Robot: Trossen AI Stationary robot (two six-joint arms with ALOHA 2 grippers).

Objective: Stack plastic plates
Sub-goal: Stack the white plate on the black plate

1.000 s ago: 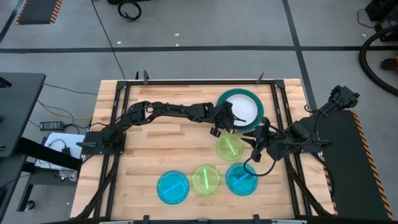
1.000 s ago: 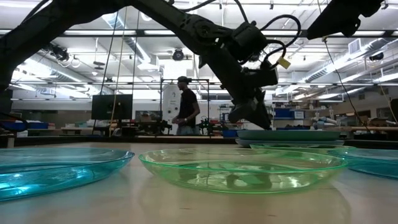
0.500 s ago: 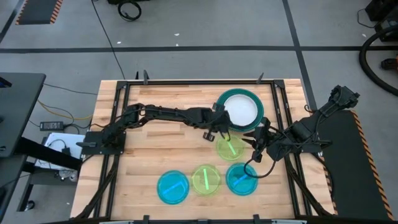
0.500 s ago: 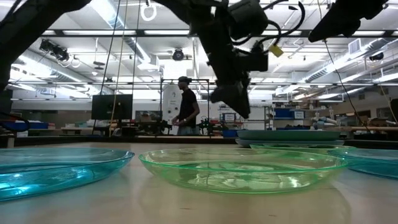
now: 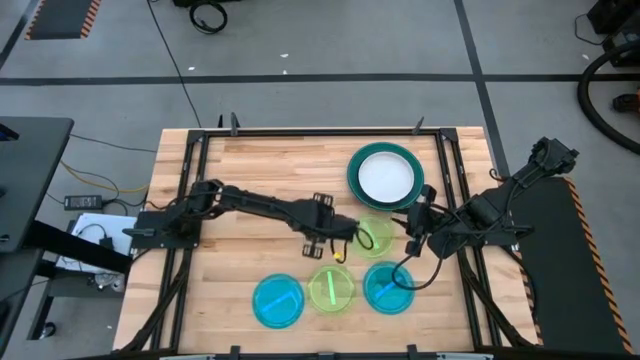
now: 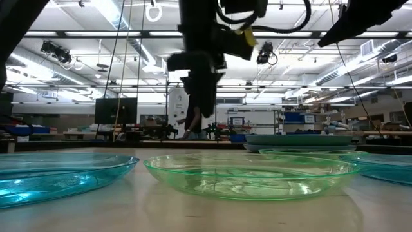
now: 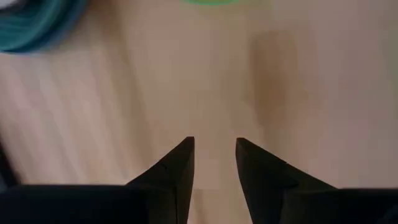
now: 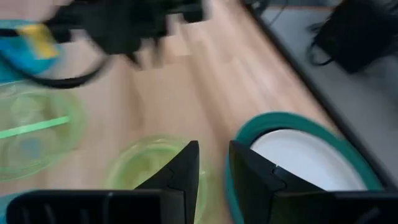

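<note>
A stack of plates (image 5: 385, 175) sits at the far right of the table, a white plate (image 5: 385, 178) on top inside a teal rim (image 8: 249, 134). Of the small translucent plates, one lime plate (image 5: 375, 237) lies just near of the stack. A cyan plate (image 5: 278, 300), a lime plate (image 5: 331, 290) and another cyan plate (image 5: 388, 288) form a row near the front edge. My left gripper (image 5: 345, 240) (image 7: 214, 143) hovers open over bare wood, left of the lime plate. My right gripper (image 5: 412, 232) (image 8: 211, 149) is, narrowly open, at that plate's right side. No blue or black plate shows.
Bare wood lies on the table's left half (image 5: 240, 165). A black frame (image 5: 300, 131) runs round the table. In the low view, the near lime plate (image 6: 251, 174) and cyan plate (image 6: 58, 174) fill the foreground. A person (image 6: 192, 122) stands in the room beyond.
My left gripper has drawn back from the stack's near-left rim, moving toward the table's near and left side, and now hangs over bare wood beside the lime plate. The white plate has stayed on the stack. My right arm has begun to move, its gripper turning slightly.
</note>
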